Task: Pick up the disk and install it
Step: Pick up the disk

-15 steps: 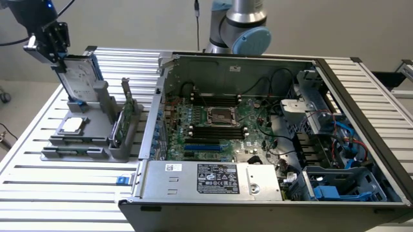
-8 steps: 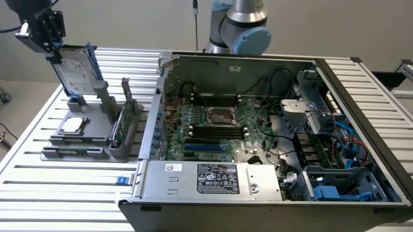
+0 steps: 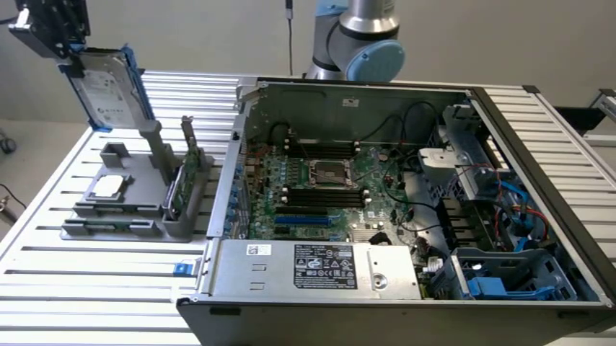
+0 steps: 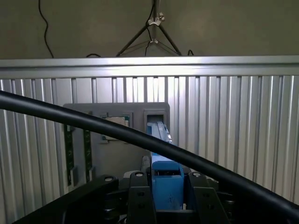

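The flat silver-grey metal disk, with a white label on its face and blue plastic rails along its edges, hangs slightly tilted from my claw. My black fingers are clamped on one blue rail end. Below my claw, apart from the disk, sits a grey moulded plastic holder. A small square silver chip lies flat on it, and a thin green circuit card stands on edge in it. The holder rests on a counter of ribbed aluminium slats. Farther off, toward the exterior view's right, lies an open metal computer case.
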You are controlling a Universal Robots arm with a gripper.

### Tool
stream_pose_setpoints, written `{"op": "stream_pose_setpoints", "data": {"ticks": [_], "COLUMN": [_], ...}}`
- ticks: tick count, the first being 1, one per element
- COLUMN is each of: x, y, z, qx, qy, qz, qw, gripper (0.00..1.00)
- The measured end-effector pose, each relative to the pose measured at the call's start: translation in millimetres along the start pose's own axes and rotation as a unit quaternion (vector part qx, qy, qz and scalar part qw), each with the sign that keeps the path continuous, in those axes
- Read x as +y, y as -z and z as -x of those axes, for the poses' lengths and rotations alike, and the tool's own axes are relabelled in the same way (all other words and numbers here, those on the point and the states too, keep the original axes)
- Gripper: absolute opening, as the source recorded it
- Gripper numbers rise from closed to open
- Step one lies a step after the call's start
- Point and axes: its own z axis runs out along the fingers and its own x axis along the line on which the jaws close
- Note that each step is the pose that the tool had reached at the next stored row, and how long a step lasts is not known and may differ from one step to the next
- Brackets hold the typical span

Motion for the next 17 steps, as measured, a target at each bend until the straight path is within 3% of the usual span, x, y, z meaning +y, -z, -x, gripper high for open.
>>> {"op": "stream_pose_setpoints", "data": {"ticks": [8,17], "x": [-11.8,-45.7], "y": [20.5,43.9], "z": [0.0,-0.2], "qx": [0.0000,0.0001], "qy": [0.000,0.002], "qz": [0.0001,0.0018], "qw": [1.0000,1.0000], "gripper": [0.33,0.33]}}
